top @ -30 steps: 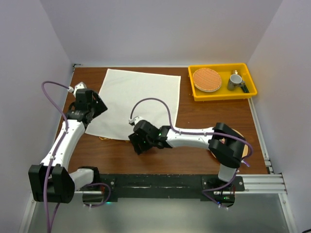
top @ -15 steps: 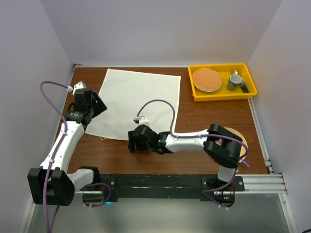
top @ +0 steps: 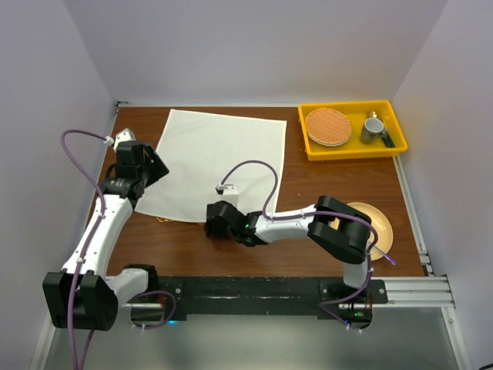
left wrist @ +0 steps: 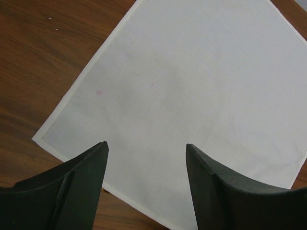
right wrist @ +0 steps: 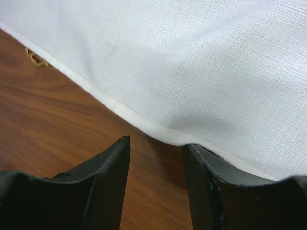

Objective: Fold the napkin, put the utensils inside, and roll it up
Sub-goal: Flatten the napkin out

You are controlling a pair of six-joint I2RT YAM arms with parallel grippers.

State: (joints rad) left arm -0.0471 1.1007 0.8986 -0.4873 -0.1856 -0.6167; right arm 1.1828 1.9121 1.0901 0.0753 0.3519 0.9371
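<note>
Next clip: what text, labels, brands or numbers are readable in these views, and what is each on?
None can be read in any view.
The napkin bears no print.
The yellow tray and the cup in it show no legible marking; any print there is too small to tell.

Bright even light, soft shadows, pics sharp

Left arm stretches from base toward 12 o'clock. Wrist raised; left end effector [left wrist: 146, 148] tipped down toward 2 o'clock, jaws wide apart, nothing between. Right arm elbow folded above base, forearm low toward 9 o'clock. Right end effector [right wrist: 156, 143] just off table, jaws partly spread, nothing gripped.
</note>
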